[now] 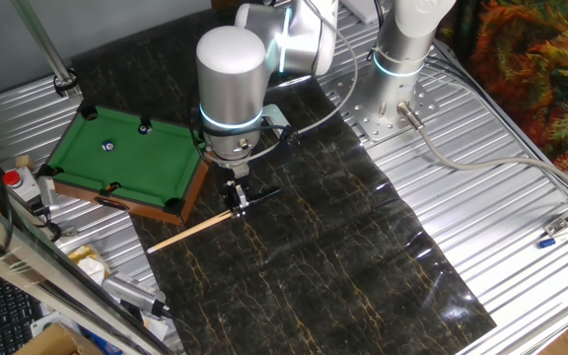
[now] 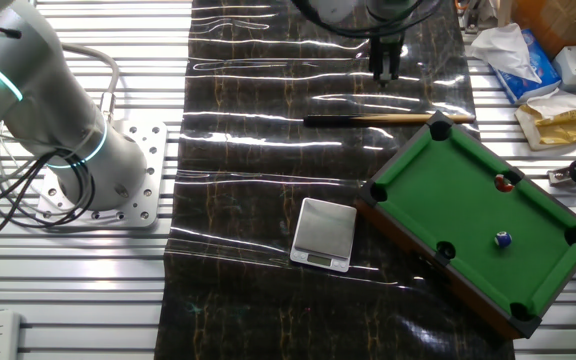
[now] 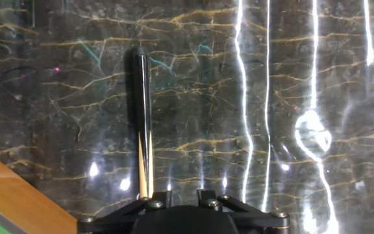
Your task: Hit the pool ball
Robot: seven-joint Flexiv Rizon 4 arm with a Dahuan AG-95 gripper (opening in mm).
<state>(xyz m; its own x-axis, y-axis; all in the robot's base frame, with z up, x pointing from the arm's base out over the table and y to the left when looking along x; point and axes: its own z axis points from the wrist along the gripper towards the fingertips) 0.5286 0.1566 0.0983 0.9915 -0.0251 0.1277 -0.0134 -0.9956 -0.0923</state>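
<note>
A small pool table (image 1: 67, 168) with green felt and a wooden frame stands at the left; it also shows in the other fixed view (image 2: 543, 290). On it lie a blue ball (image 2: 502, 240) (image 1: 107, 146) and a red ball (image 2: 504, 183) next to a pocket. A wooden cue (image 1: 190, 233) with a black butt lies flat on the black marble mat beside the table (image 2: 388, 119) (image 3: 143, 123). My gripper (image 1: 237, 203) (image 2: 383, 72) (image 3: 186, 194) hangs just above the mat near the cue's dark end, nearly closed and empty. The cue lies just left of the fingers.
A silver scale (image 2: 324, 233) sits on the mat (image 1: 343, 247) near the pool table's corner. Clutter, a red button (image 1: 11, 178) and boxes line the table's side. The arm's base (image 2: 118, 180) is bolted to the metal tabletop.
</note>
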